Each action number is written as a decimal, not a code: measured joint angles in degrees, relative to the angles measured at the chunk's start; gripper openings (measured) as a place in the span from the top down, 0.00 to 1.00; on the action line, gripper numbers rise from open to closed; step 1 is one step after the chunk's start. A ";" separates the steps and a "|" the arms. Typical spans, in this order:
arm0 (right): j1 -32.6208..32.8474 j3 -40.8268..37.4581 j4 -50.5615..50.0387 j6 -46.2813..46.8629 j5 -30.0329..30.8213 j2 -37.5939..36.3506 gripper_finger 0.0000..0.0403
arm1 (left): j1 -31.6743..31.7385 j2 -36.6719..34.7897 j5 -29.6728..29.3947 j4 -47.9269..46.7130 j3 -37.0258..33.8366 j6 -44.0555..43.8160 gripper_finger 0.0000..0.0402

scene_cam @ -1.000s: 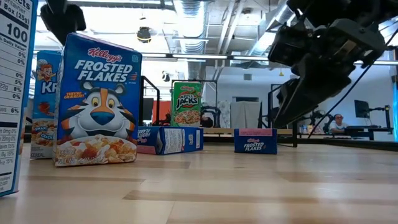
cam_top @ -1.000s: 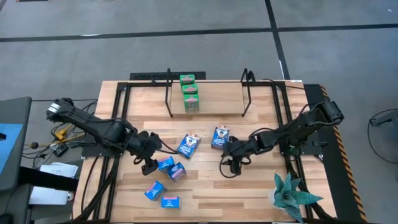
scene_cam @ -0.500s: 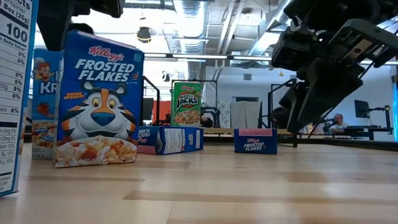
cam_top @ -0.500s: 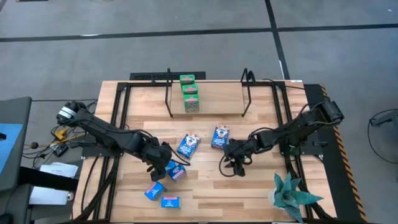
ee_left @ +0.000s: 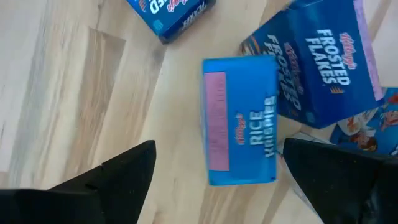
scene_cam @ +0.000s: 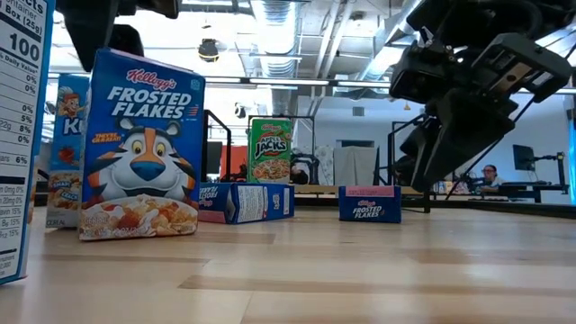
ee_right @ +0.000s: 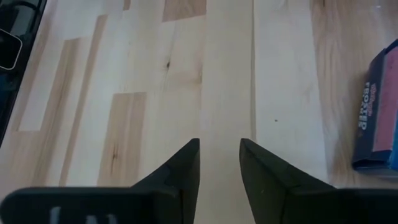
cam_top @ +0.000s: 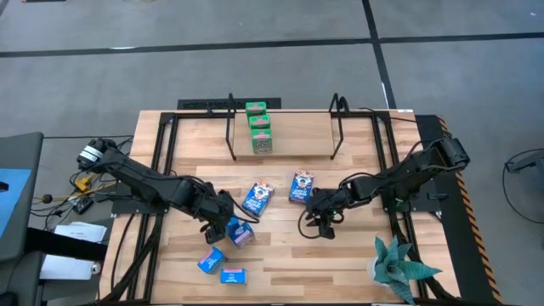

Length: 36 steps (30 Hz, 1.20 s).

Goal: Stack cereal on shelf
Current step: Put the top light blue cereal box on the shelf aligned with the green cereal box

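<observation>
My left gripper (cam_top: 223, 223) (ee_left: 224, 177) hangs open and points down over a light blue Rice Krispies cereal box (ee_left: 239, 121) that stands on the table. One finger stands off each side of the box without touching it. A dark blue Frosted Flakes box (ee_left: 323, 62) (scene_cam: 139, 144) stands right beside it. My right gripper (cam_top: 321, 224) (ee_right: 219, 163) hovers over bare wood right of centre, open by a narrow gap with nothing between its fingers. On the shelf (cam_top: 293, 140) at the far edge, three green boxes (cam_top: 259, 126) stand in a row.
Two dark blue boxes (cam_top: 257, 197) (cam_top: 301, 187) lie flat mid-table. Two light blue boxes (cam_top: 211, 259) (cam_top: 231, 274) sit near the front edge on the left. Black wire uprights (cam_top: 336, 127) flank the shelf. A green plant (cam_top: 399, 268) stands at the front right corner.
My left gripper has moved toward the table's right edge and come down over the Rice Krispies box, staying wide open. My right gripper has stayed where it was, and its fingers have drawn closer together.
</observation>
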 joint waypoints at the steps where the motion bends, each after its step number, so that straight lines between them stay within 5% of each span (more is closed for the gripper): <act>1: -0.18 -0.01 0.00 -0.03 -0.14 0.00 0.66 | 0.00 0.00 0.10 -0.16 0.00 0.28 0.15; 36: -1.15 -0.02 -0.61 -0.57 -1.16 0.00 0.66 | -1.42 0.07 -0.46 0.35 -0.02 -3.35 0.15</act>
